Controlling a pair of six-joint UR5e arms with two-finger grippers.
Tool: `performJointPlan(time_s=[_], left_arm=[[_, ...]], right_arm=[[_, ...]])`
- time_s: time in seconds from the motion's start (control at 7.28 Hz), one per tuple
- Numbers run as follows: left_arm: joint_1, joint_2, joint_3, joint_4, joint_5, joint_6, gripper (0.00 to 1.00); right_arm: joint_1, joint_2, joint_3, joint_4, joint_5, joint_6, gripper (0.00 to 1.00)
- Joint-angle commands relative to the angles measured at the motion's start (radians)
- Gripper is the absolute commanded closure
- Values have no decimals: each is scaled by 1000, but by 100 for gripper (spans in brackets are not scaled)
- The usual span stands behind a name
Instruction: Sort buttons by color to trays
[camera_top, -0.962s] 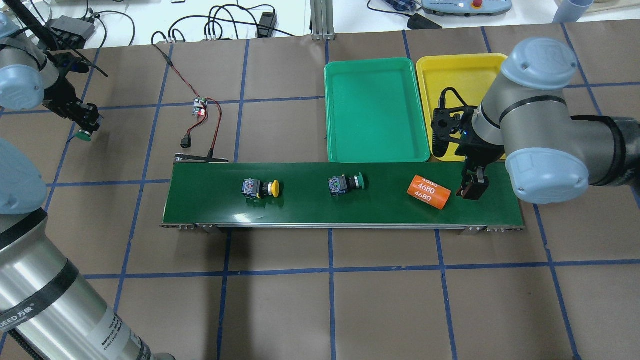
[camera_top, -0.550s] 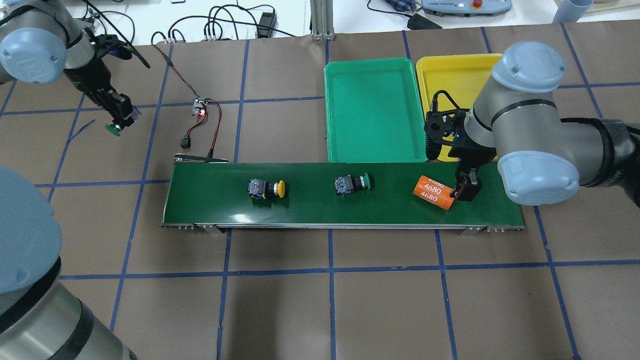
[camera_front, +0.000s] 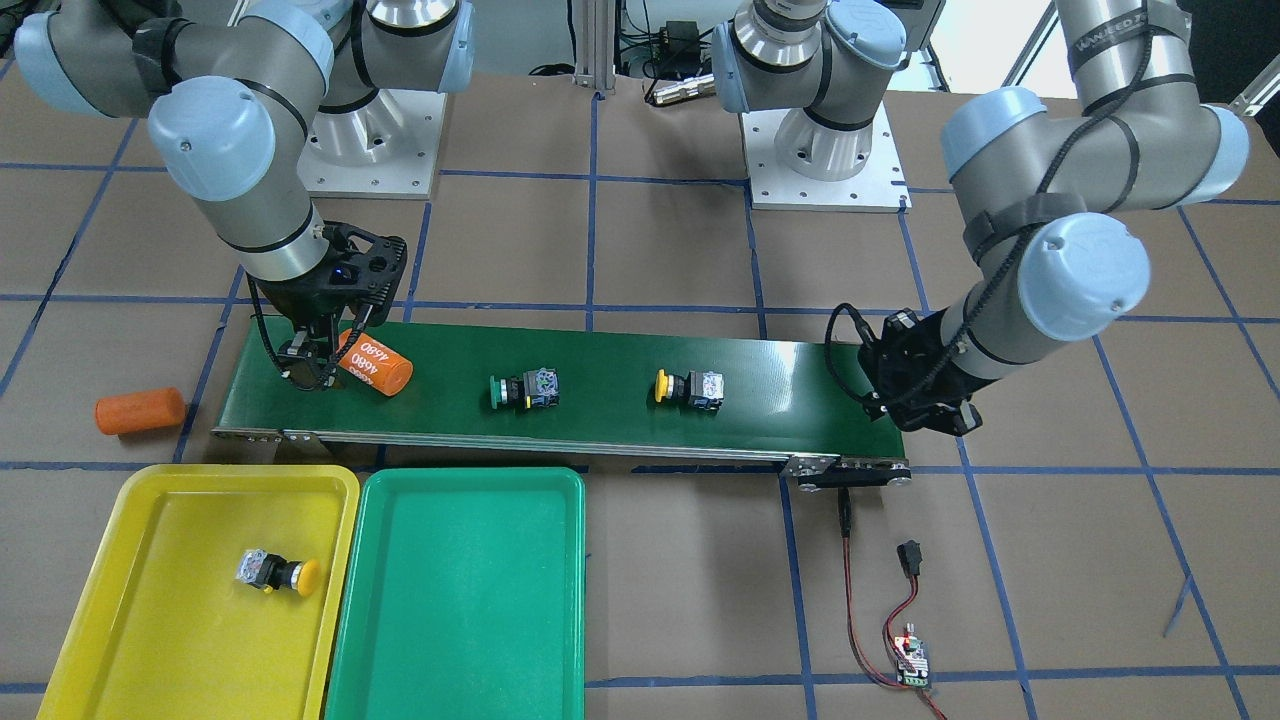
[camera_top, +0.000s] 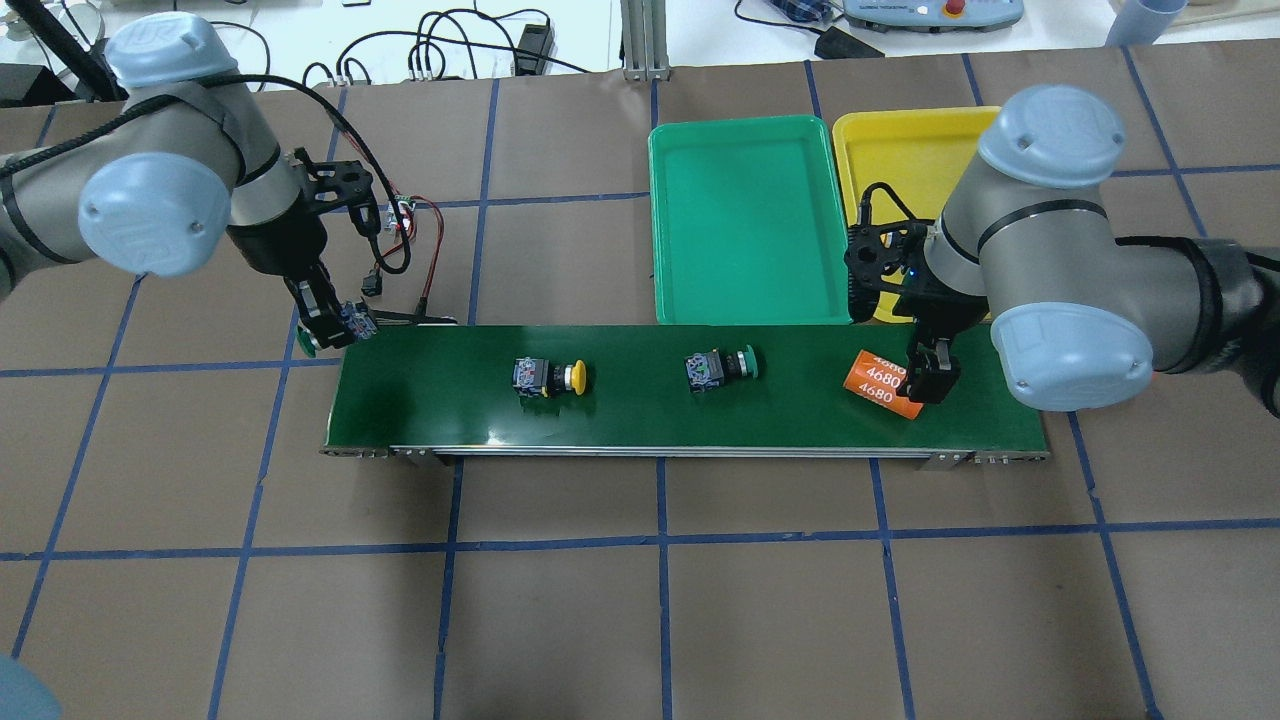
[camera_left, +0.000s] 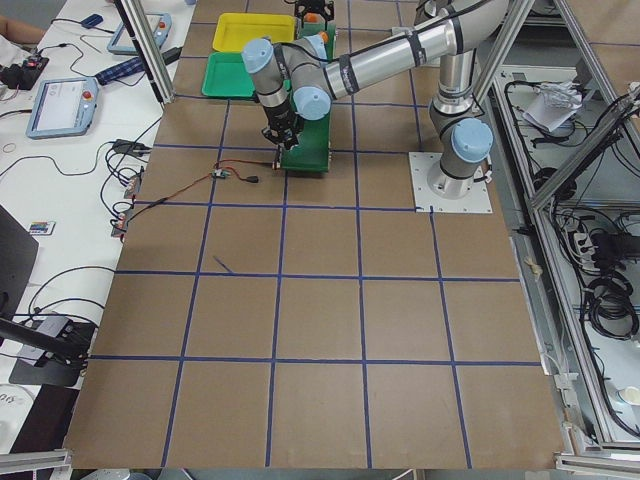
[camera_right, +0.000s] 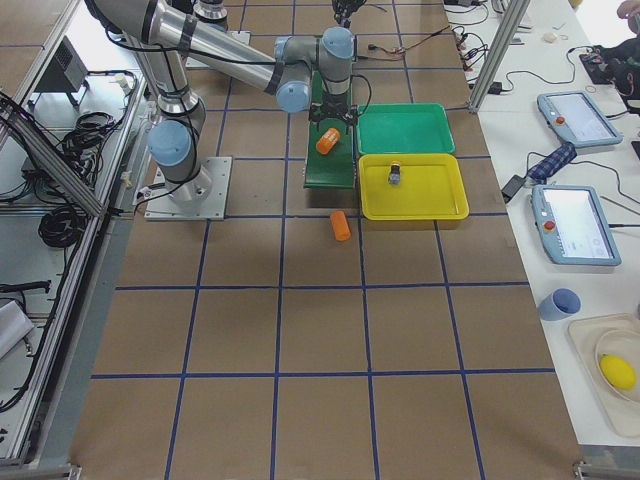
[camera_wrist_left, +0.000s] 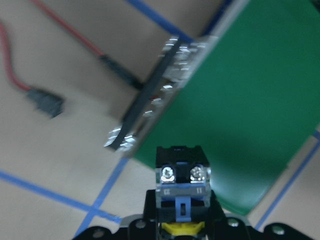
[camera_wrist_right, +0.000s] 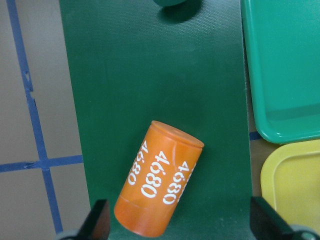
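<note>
Spanning mid-table, belt (camera_top: 640, 415) lay with green tray (camera_top: 752, 300) and yellow tray (camera_front: 150, 640) at its 1 o'clock. My right pincer (camera_top: 928, 378) gaped wide around orange cylinder (camera_wrist_right: 160, 185); my left pincer (camera_top: 325, 325) clamped green-capped button (camera_wrist_left: 182, 180) at belt's 9 o'clock end. Yellow button (camera_top: 548, 376) and green button (camera_top: 718, 367) lay on belt, and another yellow button (camera_front: 275, 572) sat in yellow tray.

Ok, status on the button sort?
Left gripper shut on green button, at end of belt. Right gripper open at orange 4680 cylinder on belt. One yellow button in yellow tray; second yellow button, second green button on belt.
</note>
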Motion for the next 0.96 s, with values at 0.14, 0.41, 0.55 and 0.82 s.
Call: performJointPlan(time_s=[0.14, 0.41, 0.55, 0.82], left_arm=[[-71, 40, -95, 97, 7, 177, 100], [-71, 32, -144, 195, 2, 237, 100], [-71, 20, -167, 242, 1, 240, 83], [-74, 38, -172, 258, -22, 228, 0]], right_arm=[[0, 1, 3, -14, -1, -6, 0], [0, 2, 3, -14, -8, -6, 0], [0, 2, 3, -14, -2, -3, 0], [0, 8, 3, -16, -1, -3, 0]])
